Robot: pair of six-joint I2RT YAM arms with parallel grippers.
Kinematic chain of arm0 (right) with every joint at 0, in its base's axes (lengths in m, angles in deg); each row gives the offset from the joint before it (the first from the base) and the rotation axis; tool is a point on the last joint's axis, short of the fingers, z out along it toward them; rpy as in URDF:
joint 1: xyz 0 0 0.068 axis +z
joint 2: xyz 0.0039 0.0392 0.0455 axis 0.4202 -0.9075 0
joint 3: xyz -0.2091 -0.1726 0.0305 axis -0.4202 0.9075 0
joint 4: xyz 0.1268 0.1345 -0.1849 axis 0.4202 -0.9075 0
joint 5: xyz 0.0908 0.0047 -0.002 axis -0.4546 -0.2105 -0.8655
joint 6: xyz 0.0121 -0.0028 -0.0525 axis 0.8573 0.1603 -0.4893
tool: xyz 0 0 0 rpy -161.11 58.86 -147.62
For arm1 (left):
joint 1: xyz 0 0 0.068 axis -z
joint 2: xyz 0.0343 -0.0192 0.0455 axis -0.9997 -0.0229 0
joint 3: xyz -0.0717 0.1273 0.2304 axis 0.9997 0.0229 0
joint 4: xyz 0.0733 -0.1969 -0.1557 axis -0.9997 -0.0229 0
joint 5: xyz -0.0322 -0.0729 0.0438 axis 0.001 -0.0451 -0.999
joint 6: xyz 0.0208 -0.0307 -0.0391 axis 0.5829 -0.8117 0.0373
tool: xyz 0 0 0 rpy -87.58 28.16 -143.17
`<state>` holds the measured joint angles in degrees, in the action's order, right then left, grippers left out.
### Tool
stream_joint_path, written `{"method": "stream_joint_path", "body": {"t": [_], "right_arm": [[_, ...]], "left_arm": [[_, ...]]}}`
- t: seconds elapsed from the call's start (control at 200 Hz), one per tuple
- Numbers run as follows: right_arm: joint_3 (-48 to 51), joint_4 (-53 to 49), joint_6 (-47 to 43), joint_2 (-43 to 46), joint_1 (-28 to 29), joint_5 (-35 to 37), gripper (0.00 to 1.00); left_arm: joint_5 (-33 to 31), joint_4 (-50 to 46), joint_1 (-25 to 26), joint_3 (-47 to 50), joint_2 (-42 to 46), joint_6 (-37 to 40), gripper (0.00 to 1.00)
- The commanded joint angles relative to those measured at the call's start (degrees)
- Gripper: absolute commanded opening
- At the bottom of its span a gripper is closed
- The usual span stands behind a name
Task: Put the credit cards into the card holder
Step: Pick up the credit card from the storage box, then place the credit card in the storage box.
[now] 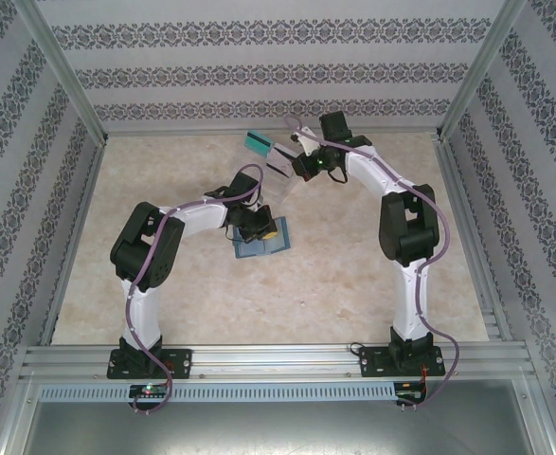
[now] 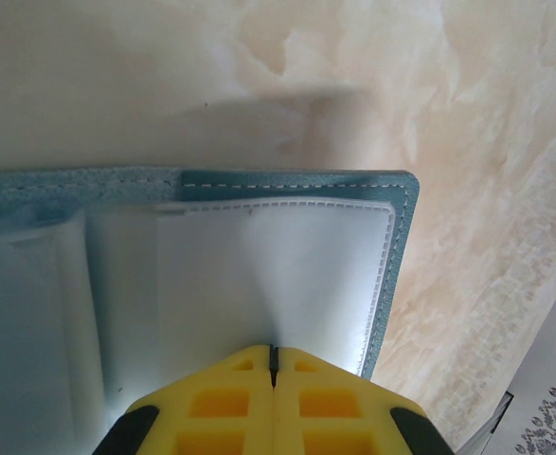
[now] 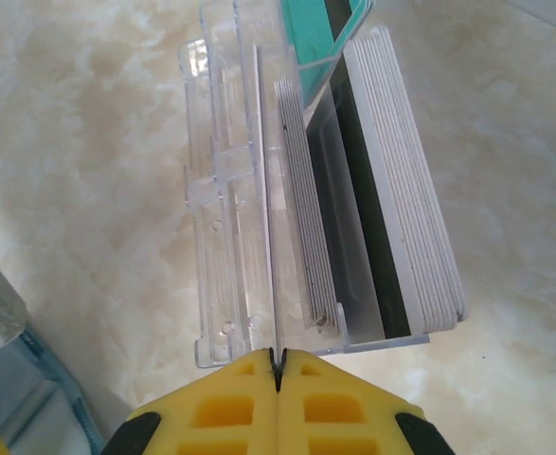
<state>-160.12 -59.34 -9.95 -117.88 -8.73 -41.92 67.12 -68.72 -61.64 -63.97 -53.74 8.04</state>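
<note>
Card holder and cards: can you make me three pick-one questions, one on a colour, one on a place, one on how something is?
1. What colour is the stitched border of the card holder? A red B teal-blue C black
2. Where are the white credit cards? A standing in the clear tray B inside the card holder C flat under it
3. How is the card holder? A folded shut B lying open C standing on edge
Answers: 1 B, its border shows teal-blue; 2 A, the stack stands between the tray's clear walls; 3 B, its pale inner pockets face up.
</note>
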Motion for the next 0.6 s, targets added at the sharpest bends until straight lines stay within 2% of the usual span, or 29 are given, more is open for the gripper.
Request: {"method": "stream_joint_path", "body": {"t": [0.0, 0.28, 0.595], "right_arm": [[-0.9, -0.1, 2.4, 2.9, -0.8, -6.4, 0.01], [0.3, 2.9, 7.0, 3.0, -2.7, -12.7, 0.02], [-2.8, 0.6, 5.4, 0.8, -2.1, -6.5, 0.00]], "left_arm": [[-0.2, -1.8, 0.7, -0.9, -0.5, 1.5, 0.00], [-0.1, -2.1, 0.6, -1.2, -0.5, 1.8, 0.00], [0.0, -2.2, 0.7, -1.6, -1.0, 1.8, 0.00]]}}
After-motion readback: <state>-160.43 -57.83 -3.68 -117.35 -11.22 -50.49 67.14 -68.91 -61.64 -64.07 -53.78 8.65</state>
